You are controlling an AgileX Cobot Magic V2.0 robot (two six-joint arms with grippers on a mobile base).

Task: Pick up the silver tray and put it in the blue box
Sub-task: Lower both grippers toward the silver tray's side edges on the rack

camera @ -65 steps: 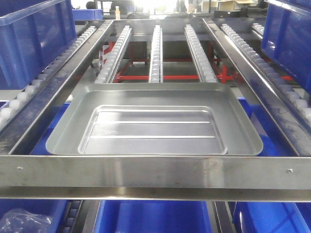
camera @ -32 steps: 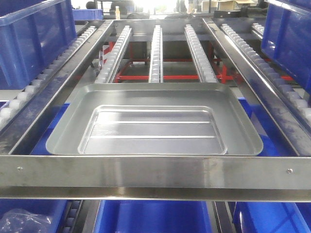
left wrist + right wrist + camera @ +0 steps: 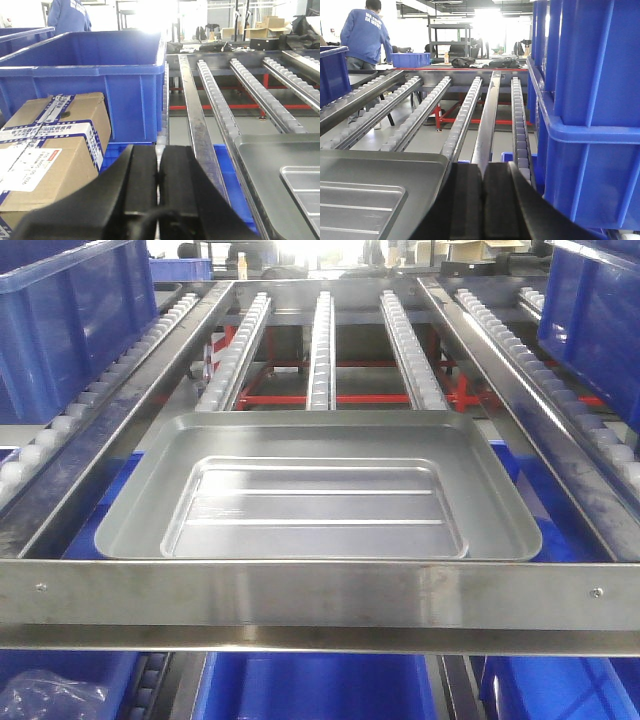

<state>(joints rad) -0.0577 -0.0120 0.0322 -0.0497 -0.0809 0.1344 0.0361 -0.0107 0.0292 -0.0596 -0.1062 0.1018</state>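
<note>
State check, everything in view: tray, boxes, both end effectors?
silver tray: flat on the roller rack, right side up, empty, not gripped
left end effector: shut, holding nothing
right end effector: shut, holding nothing
blue box: upright, open-topped, inside hidden
cardboard box: closed, taped shut

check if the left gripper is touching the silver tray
Apart. In the left wrist view the left gripper has its jaws shut on nothing, and a metal rail lies between it and the silver tray.
</note>
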